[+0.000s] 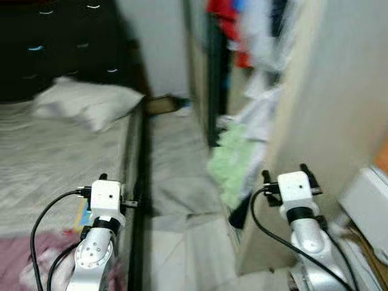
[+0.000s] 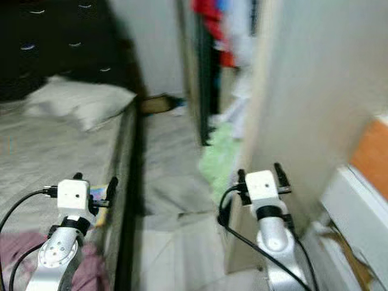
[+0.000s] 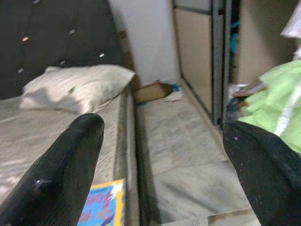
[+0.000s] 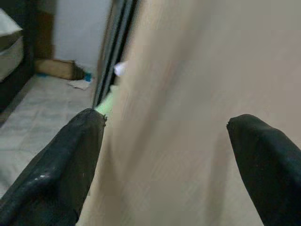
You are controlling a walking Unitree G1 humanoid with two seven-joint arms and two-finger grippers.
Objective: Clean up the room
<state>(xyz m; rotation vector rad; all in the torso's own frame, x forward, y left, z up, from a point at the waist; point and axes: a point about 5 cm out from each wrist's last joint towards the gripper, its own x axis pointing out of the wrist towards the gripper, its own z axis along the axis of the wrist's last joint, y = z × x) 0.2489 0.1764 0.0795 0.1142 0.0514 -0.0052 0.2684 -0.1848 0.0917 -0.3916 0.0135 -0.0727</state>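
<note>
The robot faces a narrow strip of pale tiled floor [image 1: 176,163] that runs between a bed [image 1: 48,157] and a wardrobe [image 1: 315,121]. The left gripper [image 1: 112,185] is held over the bed's floor-side edge, its two black fingers [image 3: 66,169] spread wide apart with nothing between them. The right gripper [image 1: 286,171] is raised close against the wardrobe's beige side panel, and in the right wrist view its fingers [image 4: 70,160] also stand wide apart and empty, with the panel just ahead of them. A white pillow [image 1: 85,102] lies at the head end of the bed, against the dark tufted headboard [image 1: 54,42]. A colourful booklet [image 3: 103,205] rests near the bed's floor-side edge, just below the left gripper, and a pink cloth [image 1: 30,257] lies bunched on the bed's near end. From the open wardrobe a light green cloth [image 1: 233,160] spills down to the floor, with white garments [image 1: 260,115] hanging above it and red clothes [image 1: 227,24] higher up. At the far end of the floor, by the white wall, lies a brown cardboard piece [image 3: 150,90] with a scrap of white paper [image 3: 174,96] beside it.
</note>
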